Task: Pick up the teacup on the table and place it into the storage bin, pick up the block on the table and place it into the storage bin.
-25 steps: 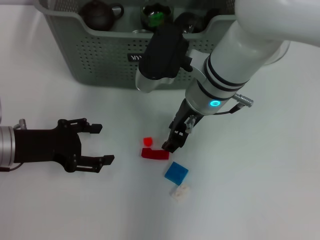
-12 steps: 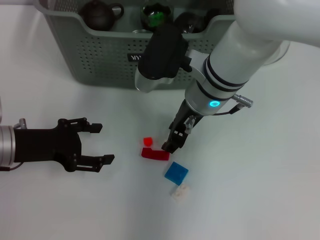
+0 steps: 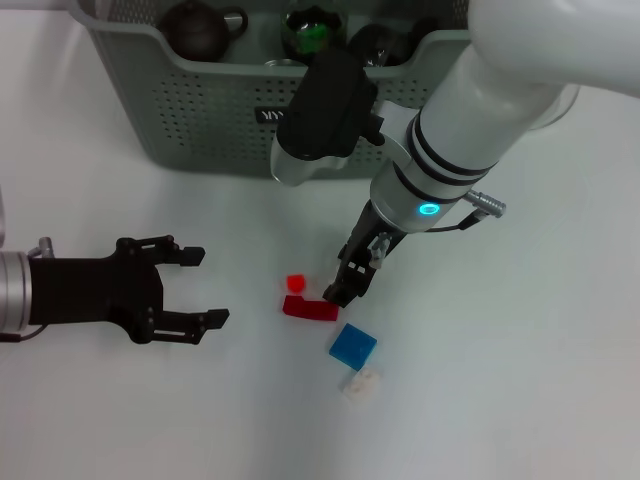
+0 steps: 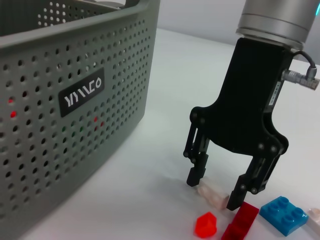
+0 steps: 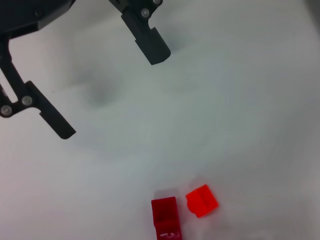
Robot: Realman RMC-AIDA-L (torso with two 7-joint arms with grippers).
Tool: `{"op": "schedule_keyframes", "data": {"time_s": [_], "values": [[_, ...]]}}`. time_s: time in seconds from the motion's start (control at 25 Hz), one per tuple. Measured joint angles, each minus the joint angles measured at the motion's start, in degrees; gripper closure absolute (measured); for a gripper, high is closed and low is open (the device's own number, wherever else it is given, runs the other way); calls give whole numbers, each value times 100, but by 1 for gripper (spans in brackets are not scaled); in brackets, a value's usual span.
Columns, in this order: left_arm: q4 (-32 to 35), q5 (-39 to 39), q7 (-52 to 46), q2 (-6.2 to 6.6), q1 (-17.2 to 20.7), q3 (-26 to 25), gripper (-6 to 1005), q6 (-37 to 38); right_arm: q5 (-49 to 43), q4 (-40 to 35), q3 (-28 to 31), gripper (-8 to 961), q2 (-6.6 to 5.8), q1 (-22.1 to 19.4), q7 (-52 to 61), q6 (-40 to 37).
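Right hand [image 3: 345,283] hasn't budged, closed on pale block, tips on surface [image 3: 520,380] beside dark red block [image 3: 309,308]; lift not started. Left hand [image 3: 185,288] idle, wide.

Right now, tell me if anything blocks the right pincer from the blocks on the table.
Nothing visible does. The right pincer is partly closed just above the table, beside the dark red block. A pale block lies between its fingers. The left pincer sits off to the side.

Readable markings: one label only.
The storage bin [image 4: 75,125] carries a small black label [image 4: 81,92] with stylised white lettering, not clearly decipherable.
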Motion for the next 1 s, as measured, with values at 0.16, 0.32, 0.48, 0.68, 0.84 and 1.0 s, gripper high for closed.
{"op": "schedule_keyframes", "data": {"time_s": [0.16,0.32,0.48,0.68,0.84,1.0], "values": [[-1,0,0,-3,6,0,125,-35,25,-14,1,443,-6,-2,0,-32],[-2,-5,0,-3,9,0,126,-38,27,-12,7,457,-12,-3,54,-43],[-2,-7,0,-3,9,0,126,-38,30,-74,62,491,-33,-29,71,-77],[-2,-2,-12,-3,4,1,125,-31,-116,-689,675,516,-108,-236,40,-590],[9,0,-37,3,2,-5,125,14,-502,-1610,2033,517,-119,-378,64,-1703],[15,-12,-43,5,0,-10,125,24,-505,-2356,3622,517,-147,-167,216,-2789]]}}
